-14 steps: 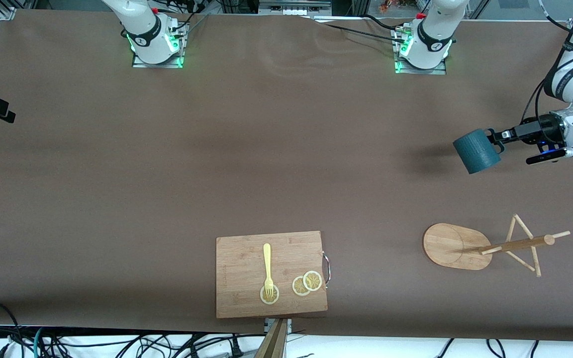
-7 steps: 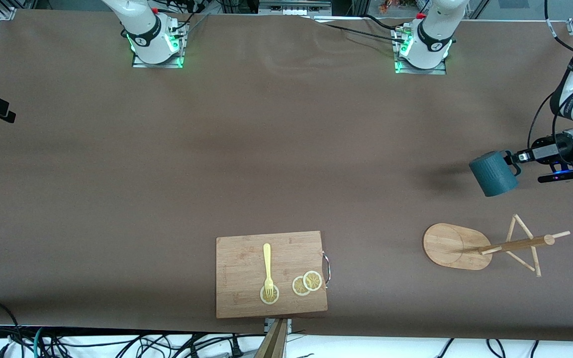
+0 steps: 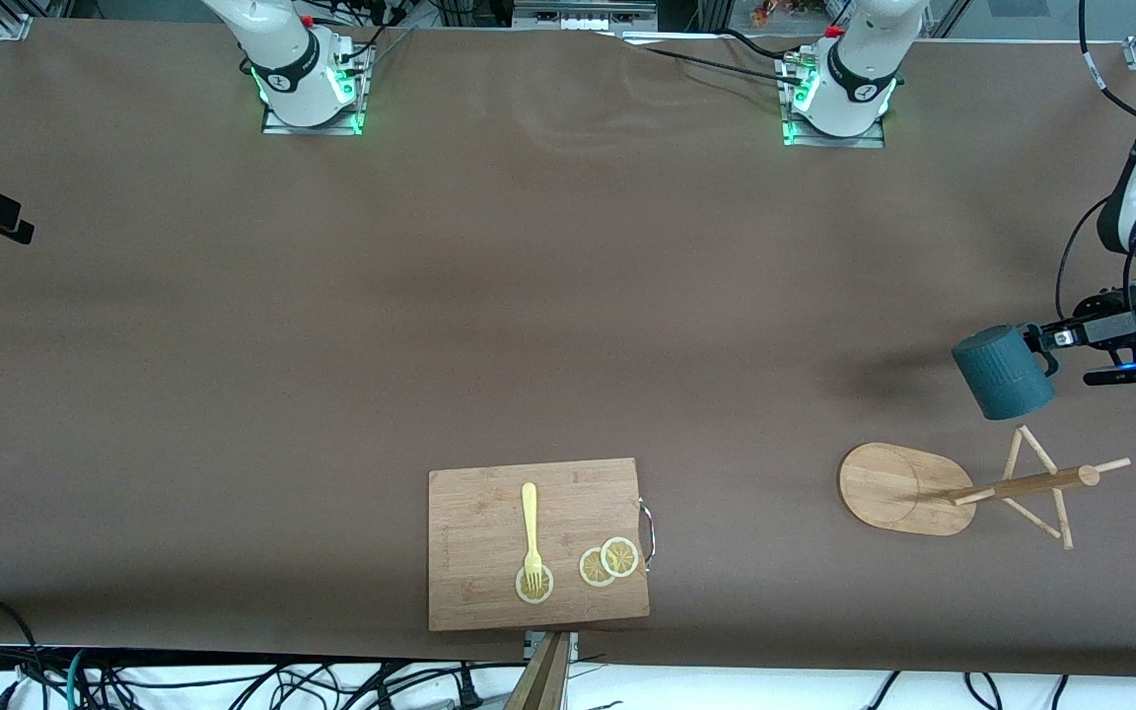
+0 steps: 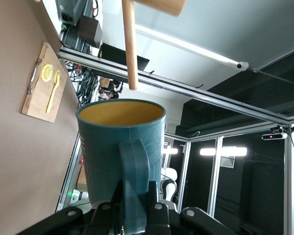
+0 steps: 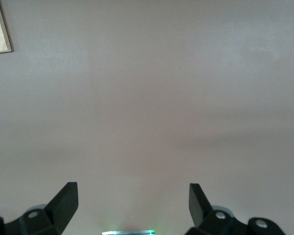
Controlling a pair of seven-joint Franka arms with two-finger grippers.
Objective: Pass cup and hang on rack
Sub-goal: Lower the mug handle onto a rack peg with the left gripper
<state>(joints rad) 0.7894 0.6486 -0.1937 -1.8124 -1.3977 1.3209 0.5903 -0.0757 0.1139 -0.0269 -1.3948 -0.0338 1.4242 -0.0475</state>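
While it is gripped by its loop handle in the closed left gripper [image 3: 1049,339], the ribbed dark teal mug with a yellow-tan interior [image 3: 1004,374] is held tilted in the air, at about eleven o'clock from the light bamboo rack's [image 3: 962,488] upper pegs. The right gripper [image 5: 132,205] is held wide open and empty above bare brown table [image 3: 529,296].

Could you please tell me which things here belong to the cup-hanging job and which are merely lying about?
Part of the job:
cup, held by its handle in the left gripper
rack, toward the left arm's end

Just lying about:
cutting board
fork on it
lemon slices on it
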